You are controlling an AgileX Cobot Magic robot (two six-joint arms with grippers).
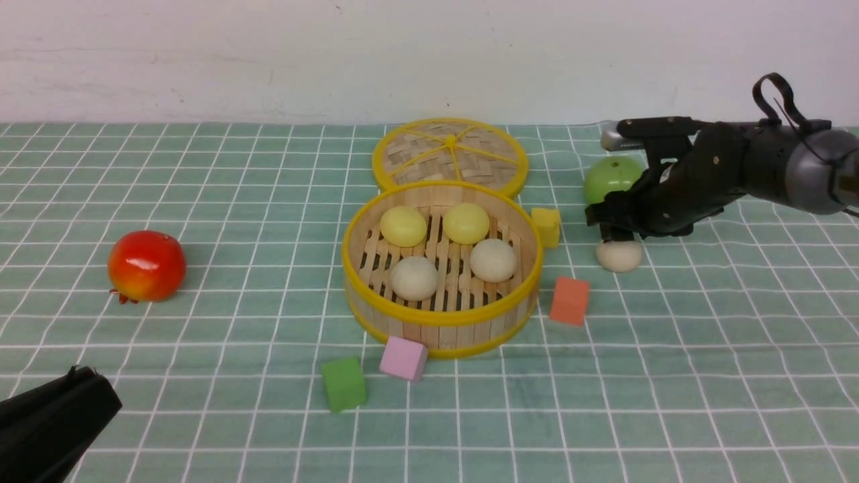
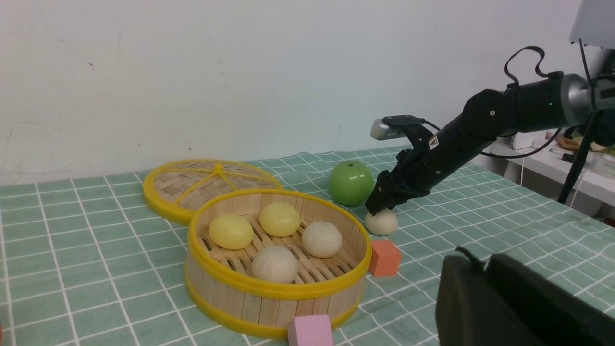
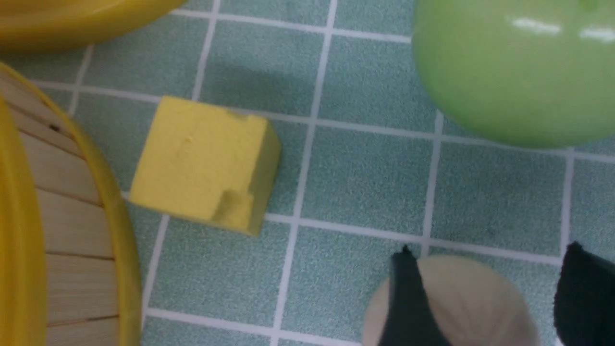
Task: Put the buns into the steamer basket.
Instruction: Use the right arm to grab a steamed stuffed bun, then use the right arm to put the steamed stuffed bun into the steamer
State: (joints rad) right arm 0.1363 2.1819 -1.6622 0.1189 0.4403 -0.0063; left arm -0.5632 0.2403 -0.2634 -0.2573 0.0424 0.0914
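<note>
The steamer basket (image 1: pixel 439 320) (image 2: pixel 269 288) stands mid-table with four buns inside: two pale yellow (image 1: pixel 403 225) (image 1: pixel 466 223) and two beige (image 1: pixel 414 278) (image 1: pixel 492 259). A fifth beige bun (image 1: pixel 619 256) (image 2: pixel 382 223) (image 3: pixel 471 302) rests on the cloth to the right of the basket. My right gripper (image 1: pixel 614 231) (image 3: pixel 487 252) is lowered over that bun and open. One finger lies across the bun, and a gap still shows between the bun and the other finger. My left gripper (image 1: pixel 80 376) (image 2: pixel 480 257) is raised at the near left, shut and empty.
The woven lid (image 1: pixel 449 154) lies behind the basket. A green apple (image 1: pixel 611 176) (image 3: pixel 509 72) sits just behind my right gripper. A yellow cube (image 1: pixel 546 225) (image 3: pixel 204 163), orange cube (image 1: pixel 570 300), pink cube (image 1: pixel 403 357) and green cube (image 1: pixel 343 383) surround the basket. A red pomegranate (image 1: pixel 146 265) sits far left.
</note>
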